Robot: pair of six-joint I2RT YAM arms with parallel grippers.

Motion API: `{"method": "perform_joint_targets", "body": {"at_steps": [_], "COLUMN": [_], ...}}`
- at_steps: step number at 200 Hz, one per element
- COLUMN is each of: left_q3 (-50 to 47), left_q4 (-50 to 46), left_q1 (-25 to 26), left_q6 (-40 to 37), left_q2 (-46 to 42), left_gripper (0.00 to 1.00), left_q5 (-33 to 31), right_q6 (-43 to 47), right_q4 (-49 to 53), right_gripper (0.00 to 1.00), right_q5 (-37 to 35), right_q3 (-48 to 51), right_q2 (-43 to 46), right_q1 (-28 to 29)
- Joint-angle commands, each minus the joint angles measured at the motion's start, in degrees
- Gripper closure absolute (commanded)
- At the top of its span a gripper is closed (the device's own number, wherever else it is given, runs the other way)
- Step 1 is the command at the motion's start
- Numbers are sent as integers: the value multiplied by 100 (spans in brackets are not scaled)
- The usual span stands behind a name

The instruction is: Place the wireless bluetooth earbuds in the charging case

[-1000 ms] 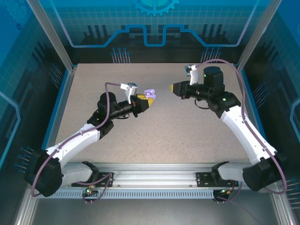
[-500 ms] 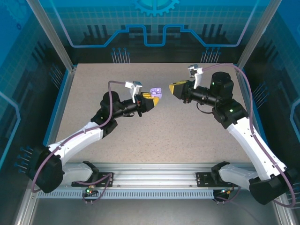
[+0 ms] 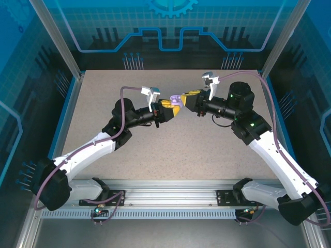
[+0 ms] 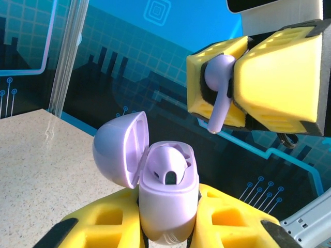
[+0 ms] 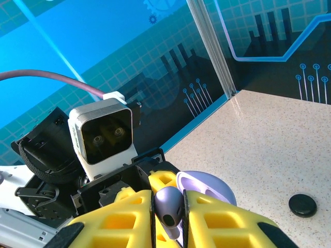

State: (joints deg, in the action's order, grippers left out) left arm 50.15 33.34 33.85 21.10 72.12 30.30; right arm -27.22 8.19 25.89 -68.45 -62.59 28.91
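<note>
Setting: blue printed walls [image 3: 170, 31] enclose a speckled beige surface [image 3: 170, 150].

Top view, left fingers [image 3: 170, 107]: just above the middle of the frame, clenched on a pale lilac charging case [image 3: 176, 98] held up off the surface.

Top view, right fingers [image 3: 192, 95]: immediately right of the case, their tips nearly meeting the left ones. What they carry is too small to make out here.

Left wrist view, charging case [image 4: 168, 201]: bottom centre, upright, squeezed on both sides by the yellow left fingers [image 4: 124, 222]. Its lid [image 4: 116, 150] is hinged open toward the left.

Left wrist view, earbud [image 4: 220, 88]: upper right, pale lilac, pinched between the right fingers [image 4: 248, 72]. Its stem points down. It sits above and to the right of the open case, not touching it.

Right wrist view, earbud [image 5: 168, 204]: bottom centre, clamped between the yellow right fingers [image 5: 139, 217].

Right wrist view, lid [image 5: 207, 188]: just behind the earbud, slightly to the right.

Right wrist view, wrist camera [image 5: 103, 137]: the left arm's, left of centre, facing this lens.

Right wrist view, black round item [image 5: 302, 205]: lying flat on the surface at the lower right, well apart from the fingers.
</note>
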Motion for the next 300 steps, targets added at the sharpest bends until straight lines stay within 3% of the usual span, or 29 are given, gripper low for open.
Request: {"method": "perform_joint_targets", "body": {"at_steps": [1, 300], "left_q3": [223, 251], "left_q4": [181, 6], "left_q1": [64, 138], "left_q6": [25, 17], "left_q2": [13, -245], "left_gripper": [100, 100], "left_q5": [144, -40], "right_q6": [40, 437], "right_q4": [-186, 379], "right_gripper": [80, 79], "right_q5": [-97, -354], "right_q3": [-89, -239], "right_q2": [-10, -105], "right_q1": [105, 304]}}
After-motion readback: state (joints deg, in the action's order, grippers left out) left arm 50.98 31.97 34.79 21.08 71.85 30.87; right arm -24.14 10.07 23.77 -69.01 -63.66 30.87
